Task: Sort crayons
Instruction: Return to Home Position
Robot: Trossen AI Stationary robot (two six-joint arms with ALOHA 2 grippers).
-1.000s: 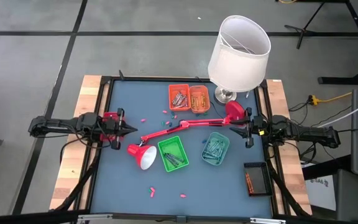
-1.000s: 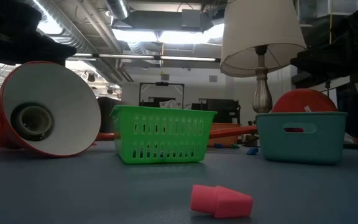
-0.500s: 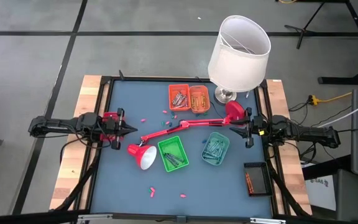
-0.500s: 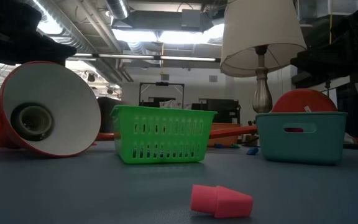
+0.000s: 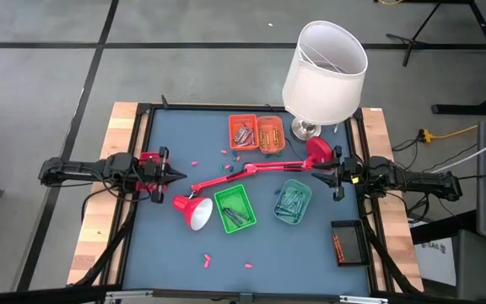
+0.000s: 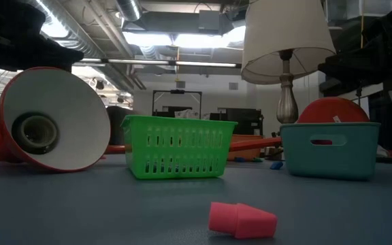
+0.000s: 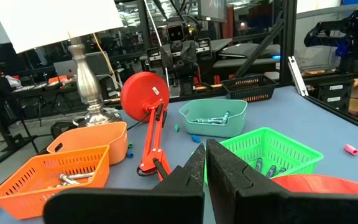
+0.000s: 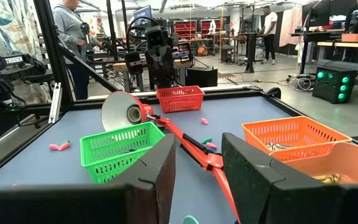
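Table top (image 5: 167, 245): matt blue-grey sheet, smooth. Side planks (image 5: 91, 245): bare wood. Green bin (image 6: 175, 146) and orange bins (image 7: 48, 171): slotted plastic, slight sheen. Teal bin (image 6: 329, 150): solid-walled plastic, satin. Red desk lamp (image 5: 234, 176): glossy painted metal; its shade (image 6: 53, 122) smooth white inside. Table lamp shade (image 5: 326, 72): white cloth; stem (image 6: 288, 95): polished metal. Pink piece (image 6: 242, 220): matt, rubbery look. Right gripper (image 8: 196, 146) fingers (image 8: 154, 180): matt black plastic.

On my feed, left arm (image 5: 91, 170): slim black links, bulkier joints, short crossbar (image 5: 160, 174) at wrist end. Right arm (image 5: 412, 181): same black build. Left gripper (image 7: 205, 167): matte black fingers (image 7: 180, 183), wedge-shaped, tapering to tips. Right gripper (image 8: 194, 177): matte black fingers (image 8: 257, 177), blocky, flat inner faces, chamfered top edges.
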